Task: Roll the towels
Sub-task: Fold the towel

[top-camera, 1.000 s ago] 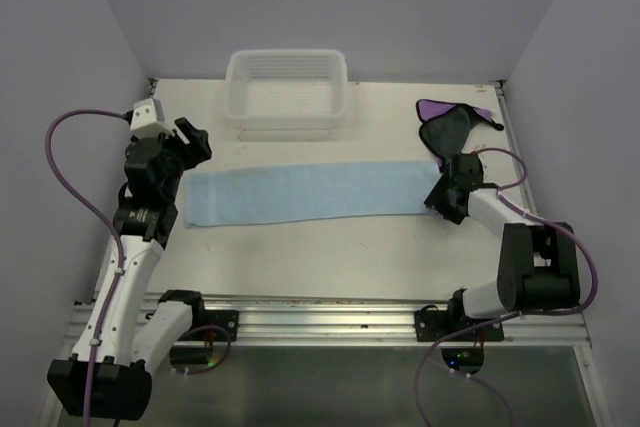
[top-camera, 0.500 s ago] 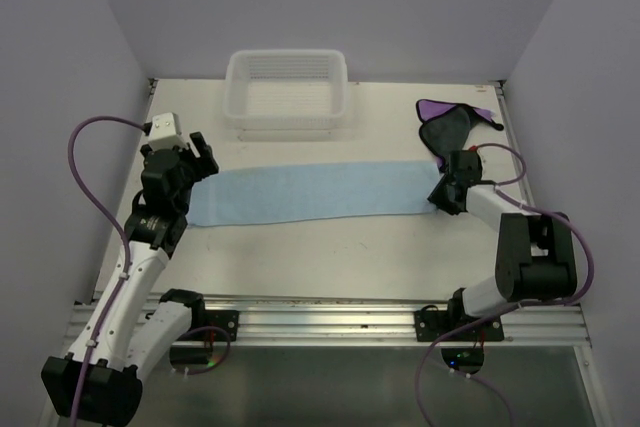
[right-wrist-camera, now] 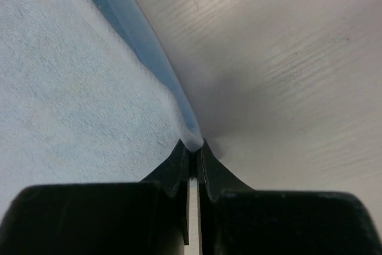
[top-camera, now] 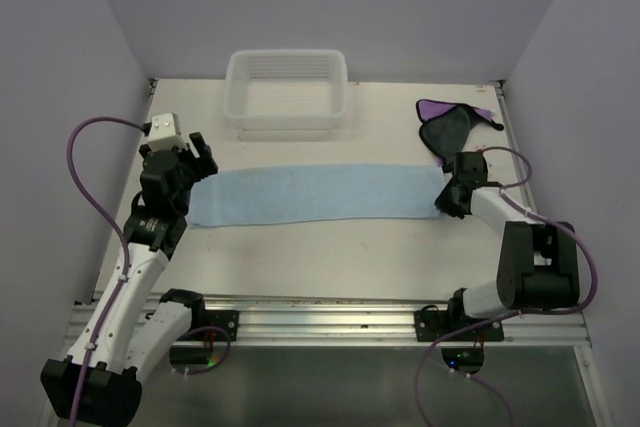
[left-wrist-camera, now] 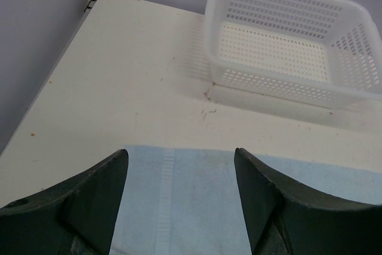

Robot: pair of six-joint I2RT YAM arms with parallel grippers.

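Observation:
A light blue towel [top-camera: 315, 192] lies flat as a long strip across the middle of the table. My right gripper [top-camera: 447, 195] is shut on its right end, and the right wrist view shows the towel's edge [right-wrist-camera: 192, 138] pinched between the fingertips. Over the strip's left end hangs my left gripper [top-camera: 200, 160], open; the left wrist view shows the blue towel [left-wrist-camera: 179, 201] between its spread fingers [left-wrist-camera: 98, 198], untouched. The purple towel [top-camera: 450, 125], dark side up, lies crumpled at the back right.
A white perforated basket [top-camera: 287, 89] stands at the back centre, seen near the left gripper in the left wrist view as the basket [left-wrist-camera: 286, 46]. Walls close in the table on the left, back and right. A metal rail [top-camera: 320, 312] runs along the near edge.
The right gripper has closed on the blue towel's right end and drawn it slightly right. The left arm swung in over the towel's left end, then held still.

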